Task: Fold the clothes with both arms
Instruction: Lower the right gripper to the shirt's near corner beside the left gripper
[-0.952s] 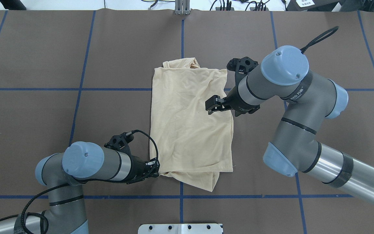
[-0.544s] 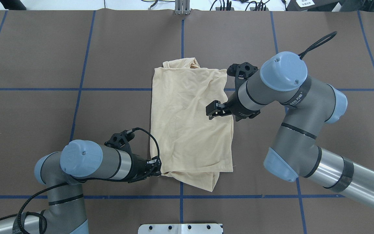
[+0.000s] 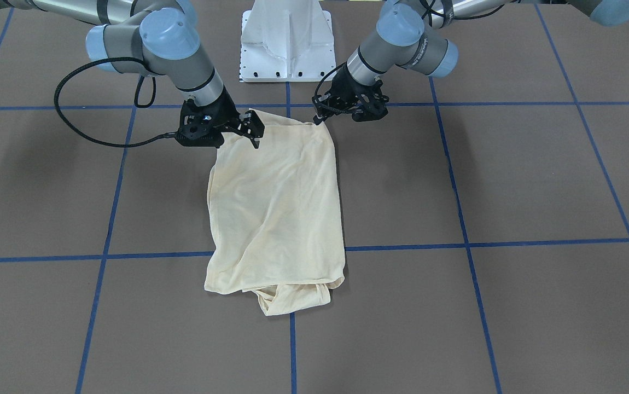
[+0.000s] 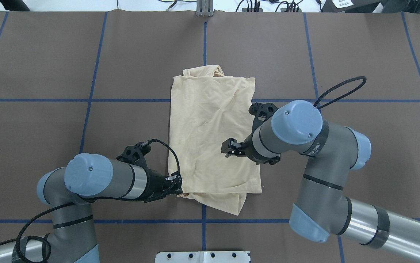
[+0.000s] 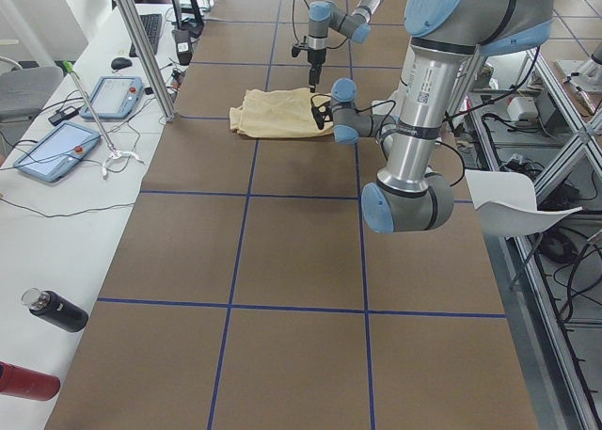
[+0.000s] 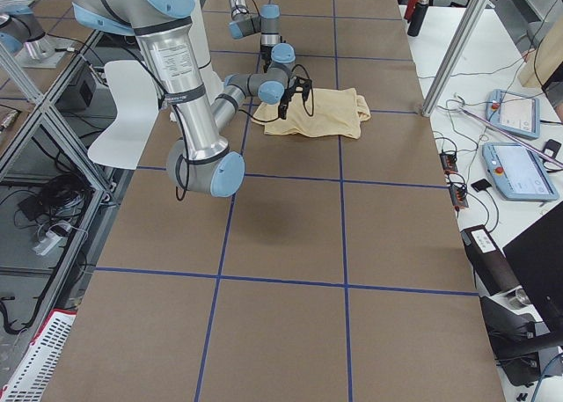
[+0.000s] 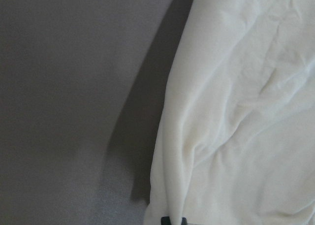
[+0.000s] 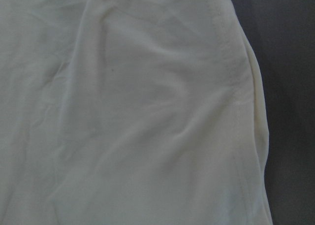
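L claw (image 4: 176, 185) clamped on shirt (image 4: 210, 120) corner at 7 o'clock, cloth tented there. R claw (image 4: 226, 148) jaws apart, empty, over shirt's 4 o'clock side.

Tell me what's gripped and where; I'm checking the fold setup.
The left gripper appears to pinch the shirt at its near corner on the robot's left; the right gripper hovers open, holding nothing.

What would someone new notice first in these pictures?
A pale cream shirt, folded into a long strip, lies at the middle of the brown table, which is crossed by blue tape lines. The left tool sits at the shirt's corner nearest the robot's left, and the right tool hangs over its right half.
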`<state>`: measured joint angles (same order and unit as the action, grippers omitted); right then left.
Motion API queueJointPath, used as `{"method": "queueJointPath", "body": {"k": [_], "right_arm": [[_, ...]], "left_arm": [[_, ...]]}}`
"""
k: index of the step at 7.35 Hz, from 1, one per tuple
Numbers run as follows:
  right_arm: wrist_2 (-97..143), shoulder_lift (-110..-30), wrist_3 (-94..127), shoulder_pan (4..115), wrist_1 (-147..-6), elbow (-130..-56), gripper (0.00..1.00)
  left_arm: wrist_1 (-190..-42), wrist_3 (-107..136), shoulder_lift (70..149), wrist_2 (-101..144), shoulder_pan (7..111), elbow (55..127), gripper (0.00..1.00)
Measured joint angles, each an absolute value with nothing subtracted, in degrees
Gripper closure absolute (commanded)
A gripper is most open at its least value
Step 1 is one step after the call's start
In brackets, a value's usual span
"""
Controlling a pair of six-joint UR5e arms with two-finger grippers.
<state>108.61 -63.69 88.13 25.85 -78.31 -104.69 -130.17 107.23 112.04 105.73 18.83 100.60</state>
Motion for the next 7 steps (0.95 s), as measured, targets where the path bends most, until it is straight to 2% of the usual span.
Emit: {"method": "queueJointPath", "body": {"k": [3,7], "right_arm": [[104.5,-63.3,95.7,20.4,-88.6,-106.8,0.01],[100.3,-63.4,97.3,15.3,-90.3,-106.1,0.06]], "left_arm": [[-130.2,107.3,112.0,105.7,18.9,100.6,1.00],[-130.2,107.3,112.1,105.7,18.9,100.6,1.00]]}}
